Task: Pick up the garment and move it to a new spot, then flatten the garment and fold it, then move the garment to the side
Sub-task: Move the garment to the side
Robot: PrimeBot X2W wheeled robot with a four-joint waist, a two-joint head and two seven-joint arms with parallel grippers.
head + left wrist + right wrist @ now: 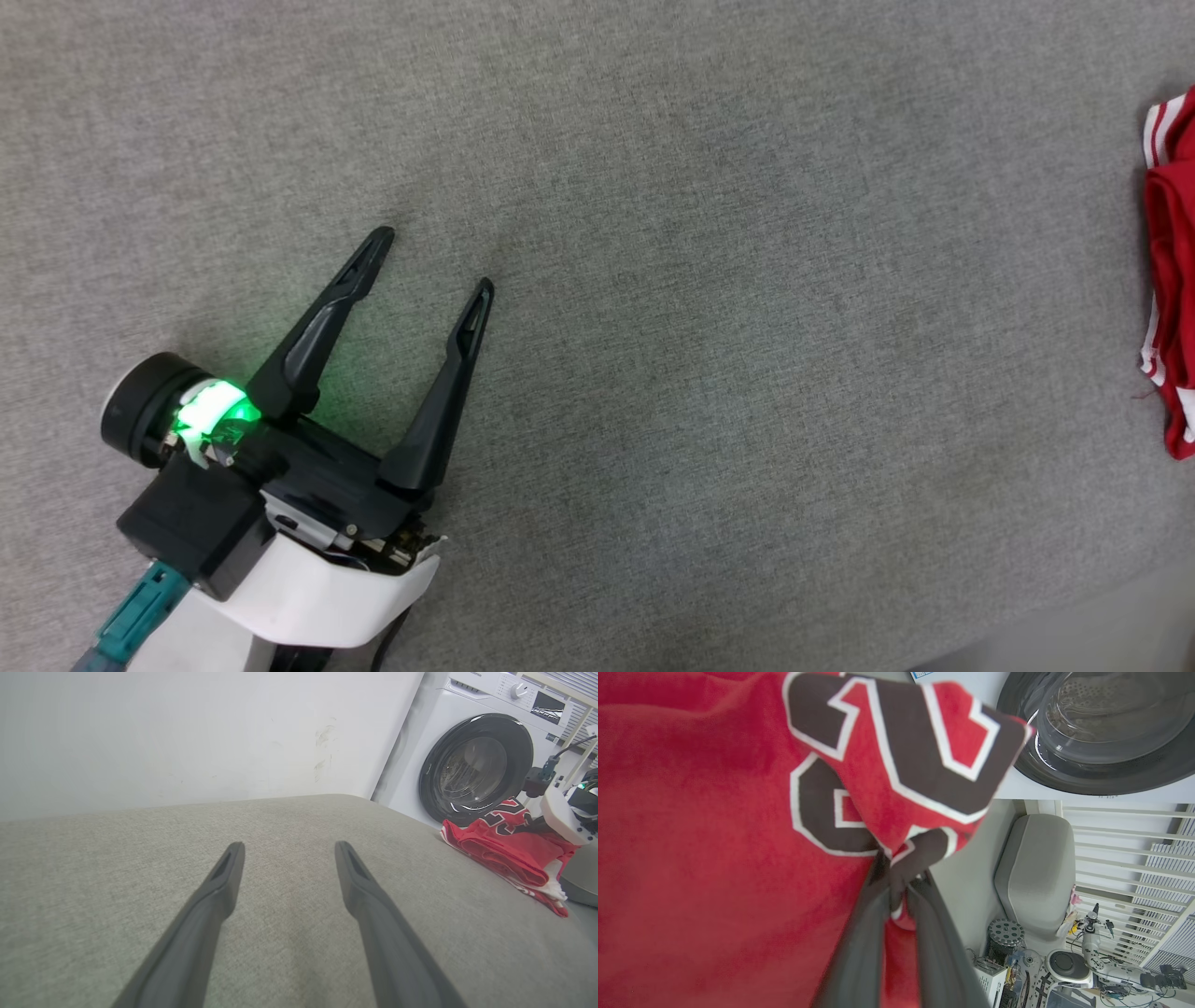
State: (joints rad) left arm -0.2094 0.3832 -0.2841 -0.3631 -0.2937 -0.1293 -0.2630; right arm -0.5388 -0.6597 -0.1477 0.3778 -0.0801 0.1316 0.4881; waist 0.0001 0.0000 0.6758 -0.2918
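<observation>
The garment (1173, 280) is a red jersey with white striped trim, bunched at the far right edge of the grey surface (709, 280). In the left wrist view the garment (509, 854) lies crumpled at the right, black-and-white lettering showing. My right gripper (896, 872) is shut on a fold of the garment (714, 858), pinching cloth with dark lettering between its fingertips. My left gripper (437, 261) hovers open at the lower left of the surface, far from the jersey, nothing between its fingers (219, 891).
A white washing machine (472, 760) with a dark round door stands beyond the surface's far right corner. A pale wall (187, 732) backs the surface. In the right wrist view, a grey cushion (1036, 872), white slats (1129, 858) and cluttered equipment (1064, 970) sit below.
</observation>
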